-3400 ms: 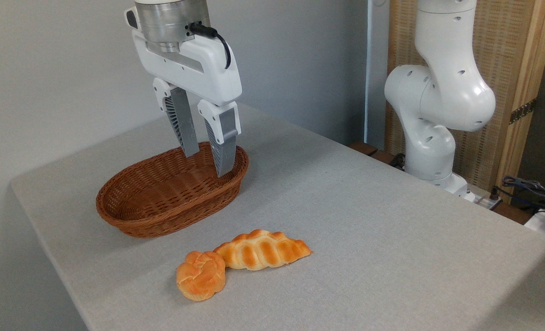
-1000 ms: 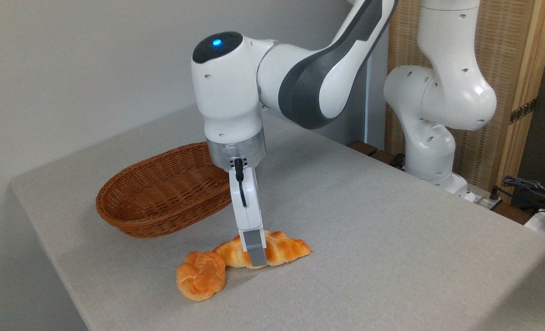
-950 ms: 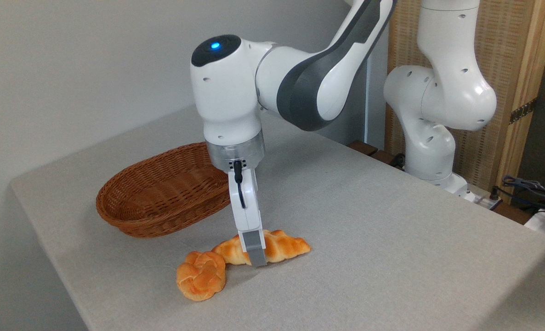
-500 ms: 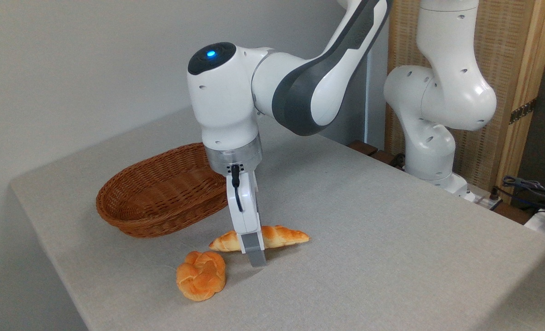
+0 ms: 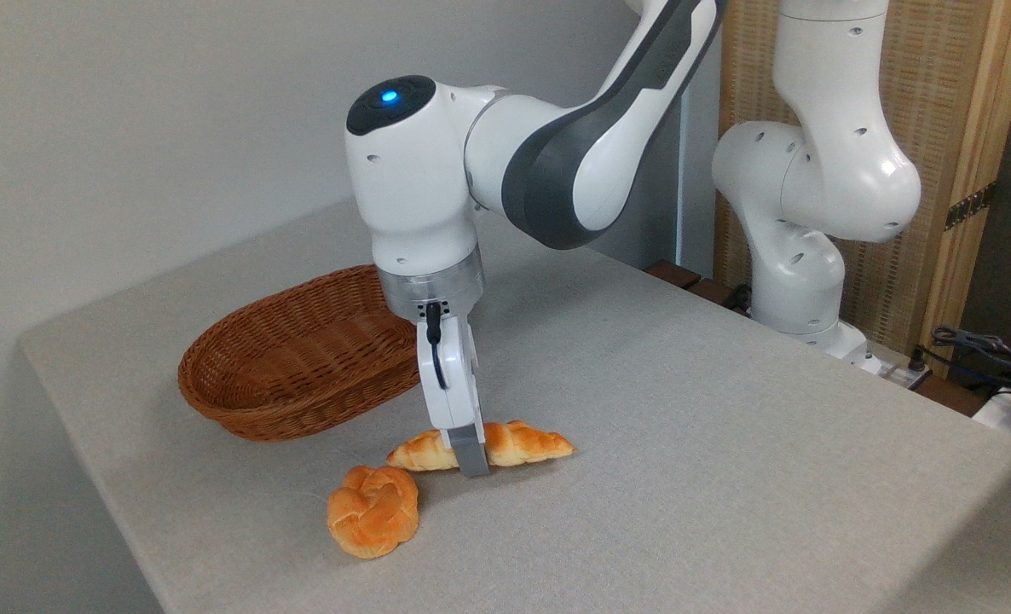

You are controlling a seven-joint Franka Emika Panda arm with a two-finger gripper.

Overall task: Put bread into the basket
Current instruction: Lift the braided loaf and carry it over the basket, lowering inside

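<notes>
Fingers (image 5: pixel 471 456) first: we see them edge-on, one grey pad across the middle of the bread (image 5: pixel 482 445), closing on it. The loaf looks tipped on its edge, sticking out to either side of the fingers, and we cannot tell whether it touches the grey surface (image 5: pixel 684 443). Just down and left of the fingers sits a round bun (image 5: pixel 373 512), apart from the loaf. Up and left of the fingers sits the basket (image 5: pixel 301 362).
</notes>
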